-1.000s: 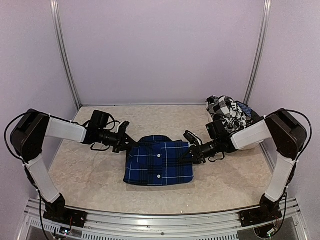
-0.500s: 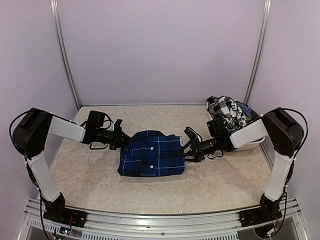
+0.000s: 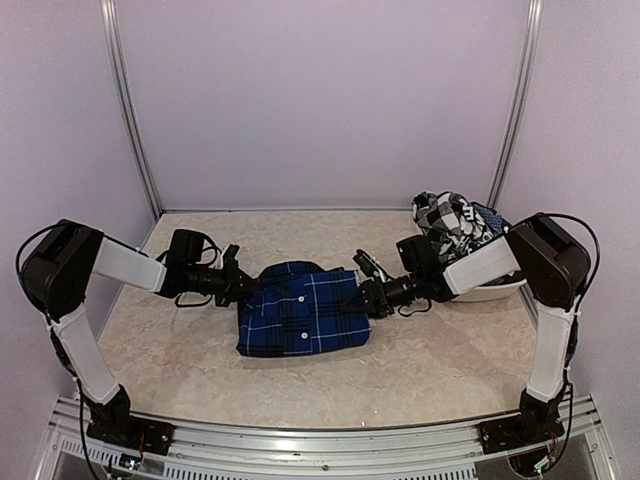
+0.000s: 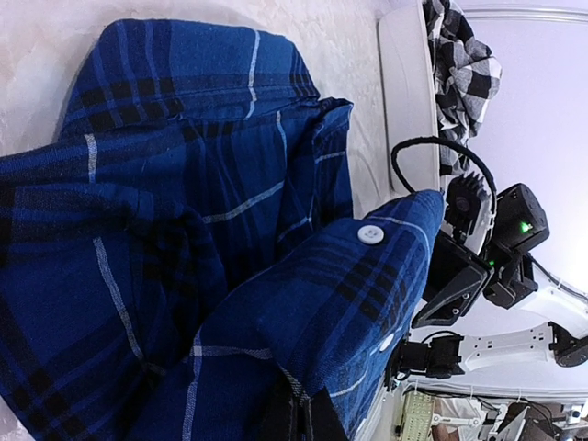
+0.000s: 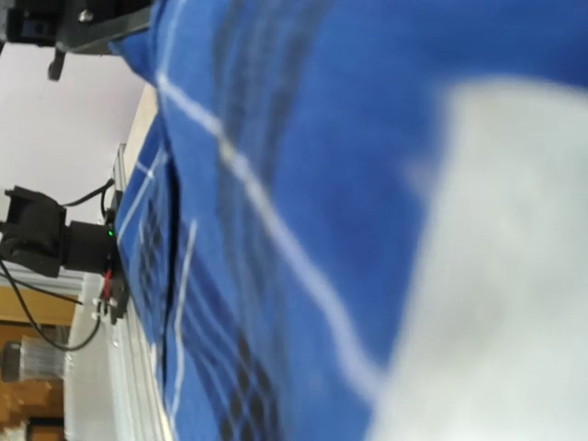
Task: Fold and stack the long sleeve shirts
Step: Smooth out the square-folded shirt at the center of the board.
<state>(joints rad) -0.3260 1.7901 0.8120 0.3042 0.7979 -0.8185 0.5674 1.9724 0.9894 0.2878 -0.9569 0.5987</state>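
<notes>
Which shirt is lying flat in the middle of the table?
The royal blue plaid cloth shirt: it is folded and spread flat. The black-and-white checked cloth shirt is bunched in a heap at the far right instead.

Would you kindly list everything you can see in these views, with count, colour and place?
blue plaid shirt: one, royal blue with dark bands and white lines, folded at mid-table.
checked shirt: one, black and white, heaped in the bin, far right.
bin: one, white, far right of the table.
table: one, beige marbled.
left gripper: one, black, shut on the blue plaid shirt's left edge.
right gripper: one, black, at the shirt's right edge; jaws unclear.
</notes>
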